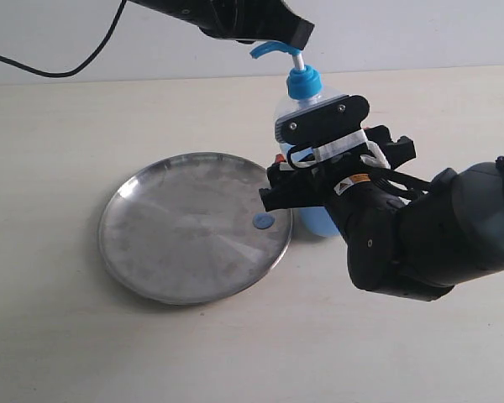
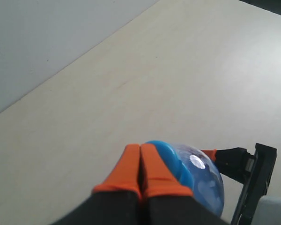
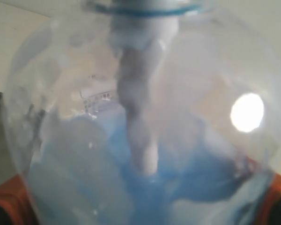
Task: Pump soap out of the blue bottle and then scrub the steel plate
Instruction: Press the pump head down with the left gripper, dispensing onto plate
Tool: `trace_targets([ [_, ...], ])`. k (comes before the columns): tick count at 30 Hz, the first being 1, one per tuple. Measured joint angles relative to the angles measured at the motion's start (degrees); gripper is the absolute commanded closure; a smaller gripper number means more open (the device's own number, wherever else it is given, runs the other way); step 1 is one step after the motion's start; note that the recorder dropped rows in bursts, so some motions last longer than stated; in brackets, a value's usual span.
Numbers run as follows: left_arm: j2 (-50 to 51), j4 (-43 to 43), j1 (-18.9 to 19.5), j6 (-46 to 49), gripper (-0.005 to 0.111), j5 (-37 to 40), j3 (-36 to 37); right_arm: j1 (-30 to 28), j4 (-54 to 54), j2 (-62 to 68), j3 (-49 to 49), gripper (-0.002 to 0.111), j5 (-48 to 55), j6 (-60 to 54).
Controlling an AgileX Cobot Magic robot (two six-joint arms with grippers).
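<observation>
Exterior: right gripper [image 1: 301, 159] covers most of the blue bottle [image 1: 305, 84]. Label unreadable, base on the table [image 1: 67, 336] hidden. Left arm [image 1: 218, 13] is cut off by the top edge. Right wrist: bottle blurred, fills the frame; jaws are only orange slivers. Left wrist: left gripper [image 2: 140, 173] hides most of the pump head [image 2: 171, 161]; contact unclear.

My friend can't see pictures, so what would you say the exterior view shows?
The right gripper grips the blue bottle, and the shut left gripper is just over its pump head. Beside them, the steel plate holds a small blob of soap.
</observation>
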Motion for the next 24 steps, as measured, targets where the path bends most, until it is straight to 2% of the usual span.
trace_targets([
  [24, 0.24, 0.82, 0.1, 1.47, 0.107, 3.39, -0.22, 0.0, -1.44, 0.22, 0.11, 0.108, -0.44, 1.43],
])
